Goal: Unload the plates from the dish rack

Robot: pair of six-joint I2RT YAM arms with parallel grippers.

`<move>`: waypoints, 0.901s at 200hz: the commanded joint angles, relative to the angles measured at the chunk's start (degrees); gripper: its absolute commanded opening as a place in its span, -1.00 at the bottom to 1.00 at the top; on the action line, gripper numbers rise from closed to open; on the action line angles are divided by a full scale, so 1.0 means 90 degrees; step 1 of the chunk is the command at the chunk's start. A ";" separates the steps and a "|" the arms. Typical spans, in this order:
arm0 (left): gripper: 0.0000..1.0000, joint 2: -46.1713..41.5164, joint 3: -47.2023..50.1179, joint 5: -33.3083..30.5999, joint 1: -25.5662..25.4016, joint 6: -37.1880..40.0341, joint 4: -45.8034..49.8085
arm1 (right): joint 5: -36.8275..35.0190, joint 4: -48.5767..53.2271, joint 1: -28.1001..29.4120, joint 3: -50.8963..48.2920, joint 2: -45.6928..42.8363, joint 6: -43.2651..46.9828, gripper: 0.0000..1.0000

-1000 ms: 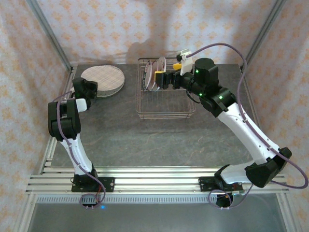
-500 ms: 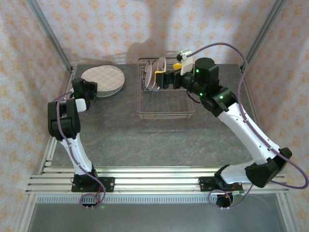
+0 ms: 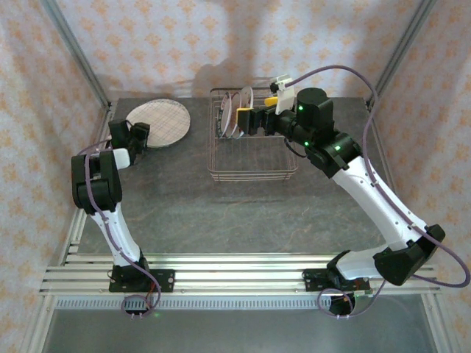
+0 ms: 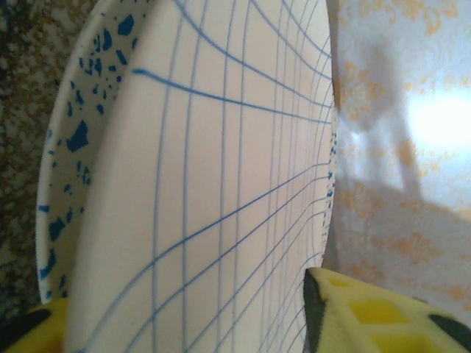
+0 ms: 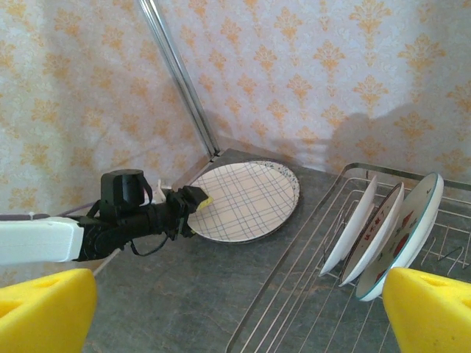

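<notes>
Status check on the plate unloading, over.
Left gripper astride the rim of the plaid plate, grip unclear. Right gripper wide open at the dish rack. Three plates standing in it. Nothing seen in the way.

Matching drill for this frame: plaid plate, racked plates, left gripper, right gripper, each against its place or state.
1 plaid plate
2 racked plates
3 left gripper
4 right gripper

A open, over the dish rack
B lying flat, far left on the table
C standing on edge in the rack
D at the plaid plate's rim

Pairs: 1-B, 2-C, 3-D, 4-A
</notes>
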State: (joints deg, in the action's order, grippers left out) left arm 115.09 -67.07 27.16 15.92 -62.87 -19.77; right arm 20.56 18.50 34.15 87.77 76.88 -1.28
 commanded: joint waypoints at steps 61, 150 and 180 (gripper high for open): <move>0.12 -0.0305 -0.0832 -0.0204 0.0068 0.0891 0.2101 | -0.0155 0.0029 0.0034 0.0274 -0.0104 -0.0115 0.99; 0.14 -0.0089 -0.1760 -0.0487 0.0070 0.1288 0.3731 | -0.0184 0.0005 0.0034 0.0293 -0.0084 -0.0211 0.99; 0.14 0.0116 -0.2130 -0.0547 0.0069 0.1396 0.4336 | -0.0185 -0.0014 0.0034 0.0301 -0.0066 -0.0229 0.99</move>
State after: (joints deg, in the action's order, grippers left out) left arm 114.87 -82.87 24.38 15.92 -52.56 12.71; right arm 19.90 19.27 34.15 88.31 76.88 -2.55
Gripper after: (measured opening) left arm 0.567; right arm 0.993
